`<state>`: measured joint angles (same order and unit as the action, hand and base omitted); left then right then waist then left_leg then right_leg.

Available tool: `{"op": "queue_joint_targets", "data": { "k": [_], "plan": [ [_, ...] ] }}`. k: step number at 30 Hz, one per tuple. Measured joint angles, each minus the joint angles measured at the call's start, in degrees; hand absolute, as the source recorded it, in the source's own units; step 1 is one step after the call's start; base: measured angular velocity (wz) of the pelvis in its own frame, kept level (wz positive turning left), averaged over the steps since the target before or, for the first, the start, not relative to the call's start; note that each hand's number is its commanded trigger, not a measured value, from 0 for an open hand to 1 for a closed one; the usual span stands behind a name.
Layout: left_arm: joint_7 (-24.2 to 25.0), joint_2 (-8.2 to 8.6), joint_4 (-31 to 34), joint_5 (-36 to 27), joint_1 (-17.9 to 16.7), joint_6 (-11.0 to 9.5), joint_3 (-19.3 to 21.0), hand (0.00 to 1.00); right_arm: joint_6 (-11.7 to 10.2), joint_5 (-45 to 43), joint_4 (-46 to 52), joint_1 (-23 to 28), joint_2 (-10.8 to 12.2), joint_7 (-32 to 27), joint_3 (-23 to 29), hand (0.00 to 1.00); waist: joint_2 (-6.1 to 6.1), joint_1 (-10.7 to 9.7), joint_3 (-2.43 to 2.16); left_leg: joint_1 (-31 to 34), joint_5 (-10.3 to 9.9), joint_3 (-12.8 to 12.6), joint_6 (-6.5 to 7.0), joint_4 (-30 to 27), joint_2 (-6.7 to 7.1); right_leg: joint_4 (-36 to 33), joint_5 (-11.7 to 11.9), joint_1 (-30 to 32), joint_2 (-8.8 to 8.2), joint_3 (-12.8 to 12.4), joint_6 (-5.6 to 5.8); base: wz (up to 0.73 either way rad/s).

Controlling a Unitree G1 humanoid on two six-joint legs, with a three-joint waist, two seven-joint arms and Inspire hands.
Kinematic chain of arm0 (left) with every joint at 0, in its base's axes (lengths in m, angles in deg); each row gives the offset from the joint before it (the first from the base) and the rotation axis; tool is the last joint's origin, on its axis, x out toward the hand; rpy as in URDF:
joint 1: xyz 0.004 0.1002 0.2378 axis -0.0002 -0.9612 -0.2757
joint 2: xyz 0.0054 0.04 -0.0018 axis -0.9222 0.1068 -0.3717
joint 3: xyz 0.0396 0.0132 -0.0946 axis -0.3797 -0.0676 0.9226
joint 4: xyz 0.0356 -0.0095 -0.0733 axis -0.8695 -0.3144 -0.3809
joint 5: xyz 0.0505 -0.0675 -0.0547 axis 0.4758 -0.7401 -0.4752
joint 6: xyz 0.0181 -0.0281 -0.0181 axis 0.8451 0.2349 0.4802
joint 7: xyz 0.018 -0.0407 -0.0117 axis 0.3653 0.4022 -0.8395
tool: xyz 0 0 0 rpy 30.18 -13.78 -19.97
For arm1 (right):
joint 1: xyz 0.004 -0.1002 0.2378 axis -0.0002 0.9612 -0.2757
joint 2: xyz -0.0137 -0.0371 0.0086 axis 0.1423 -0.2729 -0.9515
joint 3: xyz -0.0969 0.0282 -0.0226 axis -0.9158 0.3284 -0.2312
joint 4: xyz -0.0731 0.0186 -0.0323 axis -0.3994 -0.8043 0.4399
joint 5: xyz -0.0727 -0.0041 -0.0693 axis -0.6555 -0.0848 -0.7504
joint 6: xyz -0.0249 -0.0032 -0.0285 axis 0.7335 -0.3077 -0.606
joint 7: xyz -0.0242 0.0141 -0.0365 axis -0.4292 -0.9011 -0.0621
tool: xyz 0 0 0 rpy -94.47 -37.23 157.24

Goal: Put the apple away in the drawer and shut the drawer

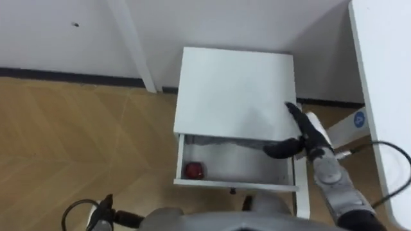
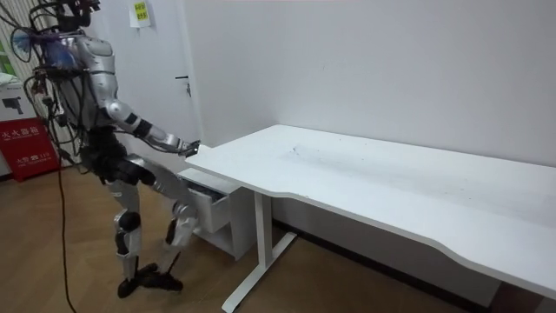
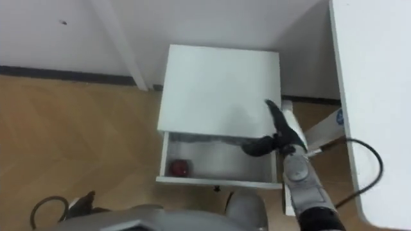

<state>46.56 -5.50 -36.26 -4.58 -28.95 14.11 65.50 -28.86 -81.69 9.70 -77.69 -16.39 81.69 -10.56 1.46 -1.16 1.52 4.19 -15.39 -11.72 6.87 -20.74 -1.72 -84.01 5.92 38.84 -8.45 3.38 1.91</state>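
Note:
A red apple [image 1: 194,170] lies in the left part of the open drawer [image 1: 237,186] of a small white cabinet [image 1: 231,90]. My right hand [image 1: 308,138] hovers over the drawer's right end at the cabinet's front edge. It is open, with straight fingers pointing to the cabinet top and the thumb spread over the drawer, and it holds nothing. My left hand [image 1: 103,215] shows low at the lower left, away from the drawer. In the room view I stand with bent knees before the cabinet [image 2: 213,209], right hand [image 2: 188,147] stretched over it.
A white desk [image 1: 385,64] runs along the right, its top close to my right arm. One slanted white strip [image 1: 138,45] stands left of the cabinet, against the wall. Wooden floor spreads to the left. A red box [image 2: 26,143] sits behind me.

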Motion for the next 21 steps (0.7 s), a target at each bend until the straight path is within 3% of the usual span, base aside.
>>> {"op": "queue_joint_targets", "data": {
  "k": [1,3,4,5,6,7,8,9,10,11,12,15,21],
  "plan": [
    [0.0,-0.48,0.1,0.1,0.0,0.2,1.2,0.0,-1.2,2.9,-1.4,0.6,-0.5,-0.7,0.6,0.0,0.99,-1.5,0.03,0.5,-0.5,0.1,0.29,-0.9,-1.91,-10.4,-3.7,3.1,0.53,1.8,-1.1,-0.06],
    [0.0,-1.14,0.7,0.2,-0.1,0.3,2.2,0.0,-1.5,5.8,-4.4,0.8,-1.1,-0.5,0.1,0.0,1.05,-1.5,0.2,0.5,-1.2,-0.1,-0.85,-1.8,-3.0,-13.5,-7.2,3.1,0.04,1.7,-0.57,0.04],
    [0.0,-1.17,1.3,0.2,-0.4,0.3,2.3,0.0,-1.5,6.8,-4.7,1.1,-1.1,-0.5,-0.1,0.0,0.51,-1.6,0.18,0.7,-1.5,-0.1,-0.86,-2.4,-2.76,-11.7,-8.1,2.0,-0.66,1.2,-0.36,0.0],
    [0.1,-0.92,2.8,0.1,-1.6,0.3,2.5,0.0,-1.5,9.1,-5.6,1.4,-1.2,-0.6,-0.3,0.0,-0.02,-1.5,-0.03,0.8,-2.4,-0.2,-0.69,-3.6,-2.42,-4.0,-8.9,-2.6,-1.79,0.8,-0.01,0.06],
    [0.3,-0.75,4.8,0.1,-3.0,0.3,2.5,0.0,-1.5,11.2,-7.3,1.5,-1.2,-0.6,-0.4,0.0,-0.43,-1.5,-0.32,0.6,-2.8,-0.1,-0.72,-4.2,-2.04,8.7,-9.5,-9.1,-2.48,1.6,0.89,0.05],
    [0.2,-0.76,5.5,0.0,-3.8,0.2,2.5,0.0,-1.7,12.2,-8.4,1.6,-1.3,-0.6,-0.6,0.0,-0.82,-1.6,-0.45,0.5,-2.8,0.0,-0.75,-4.1,-1.55,15.7,-10.0,-12.7,-2.74,2.0,1.56,0.05],
    [0.2,-0.78,5.8,-0.3,-4.4,0.2,2.5,0.0,-1.7,14.0,-10.7,1.6,-1.4,-0.6,-0.6,0.0,-1.72,-1.2,-0.63,0.1,-2.7,0.4,-0.79,-3.6,-0.45,29.8,-11.2,-20.0,-3.09,3.1,2.61,0.06],
    [0.1,-0.78,5.7,-1.1,-4.6,0.2,2.6,0.0,-1.4,15.1,-13.3,1.8,-1.4,-0.7,-0.6,0.0,-2.62,-0.5,-0.94,-0.2,-2.2,0.4,-0.91,-2.7,0.36,42.4,-12.6,-25.9,-2.95,4.2,3.23,0.06],
    [0.1,-0.78,5.7,-1.1,-4.6,0.2,3.0,0.0,-1.3,15.2,-14.6,1.9,-1.4,-0.7,-0.6,0.0,-3.07,0.1,-1.05,-0.3,-1.8,0.3,-1.03,-2.3,0.61,47.9,-13.2,-28.7,-2.58,4.7,3.42,0.05],
    [0.1,-0.46,5.8,-1.1,-4.5,0.2,4.4,0.0,-1.2,15.1,-18.1,1.8,-1.4,-0.6,-0.6,0.0,-3.61,0.8,-1.49,-0.4,-1.4,0.3,-1.49,-1.5,0.5,57.4,-14.5,-33.5,-1.43,5.6,3.4,-0.04],
    [0.0,-0.46,5.8,-1.1,-4.3,-0.1,5.2,0.0,-1.2,14.9,-20.9,1.7,-1.2,-0.5,-0.6,0.0,-3.89,1.9,-1.63,-0.8,-0.8,0.2,-2.16,-0.1,0.46,64.8,-14.4,-37.0,-0.08,5.7,3.49,-0.08],
    [-0.1,-0.2,5.8,-1.1,-4.4,-0.8,6.6,0.0,-1.2,13.1,-24.7,1.5,-0.6,-0.3,-0.6,0.0,-4.53,3.0,-1.85,-0.8,-0.1,-0.1,-3.46,1.5,0.32,73.5,-13.6,-40.4,0.96,7.2,3.91,-0.13],
    [-0.6,1.01,5.2,-0.7,-4.7,-1.2,6.9,0.0,-1.1,11.6,-28.8,3.2,-0.6,-0.3,-0.5,0.0,-3.81,3.0,-1.72,-2.6,1.6,0.1,-5.23,5.5,0.04,74.4,-13.8,-41.2,2.22,7.7,3.66,0.01]
  ]
}}
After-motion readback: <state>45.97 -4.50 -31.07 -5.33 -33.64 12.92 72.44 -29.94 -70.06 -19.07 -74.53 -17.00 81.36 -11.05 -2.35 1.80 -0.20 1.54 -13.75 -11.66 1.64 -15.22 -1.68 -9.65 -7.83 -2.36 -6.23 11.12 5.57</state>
